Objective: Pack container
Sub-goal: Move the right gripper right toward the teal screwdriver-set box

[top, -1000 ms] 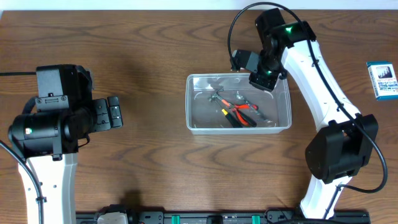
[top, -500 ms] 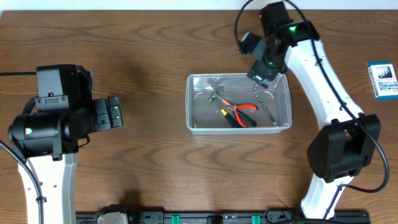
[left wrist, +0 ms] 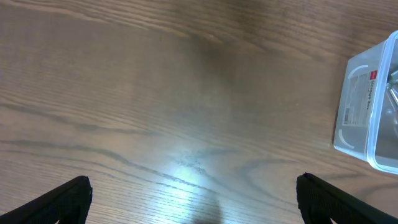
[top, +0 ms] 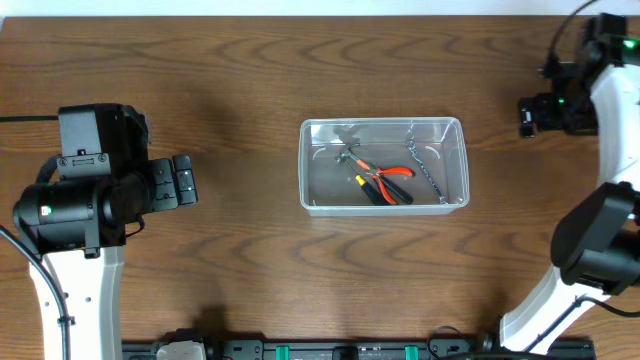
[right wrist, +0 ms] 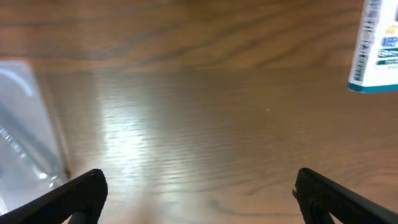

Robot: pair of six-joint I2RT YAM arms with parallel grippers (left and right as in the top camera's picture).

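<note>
The clear plastic container (top: 385, 206) sits mid-table. Inside lie red-handled pliers (top: 388, 180), a thin metal chain (top: 425, 168) and a small dark tool (top: 347, 157). My right gripper (top: 529, 114) hovers over bare wood to the right of the container, clear of it. In the right wrist view its fingers stand wide apart, and the gripper (right wrist: 200, 198) is open and holds nothing; the container's corner (right wrist: 25, 124) shows at the left. My left gripper (top: 185, 180) rests well left of the container, open (left wrist: 193, 202) and empty, with the container's end (left wrist: 373, 106) at the right edge.
A small blue-and-white box (right wrist: 376, 50) lies on the wood beyond the right gripper; in the overhead view the right arm (top: 612, 130) covers it. A black rail (top: 340, 350) runs along the table's front edge.
The right gripper opened above the container's far right corner, then swung far to the right. The chain now lies in the container. The left arm stayed still.
</note>
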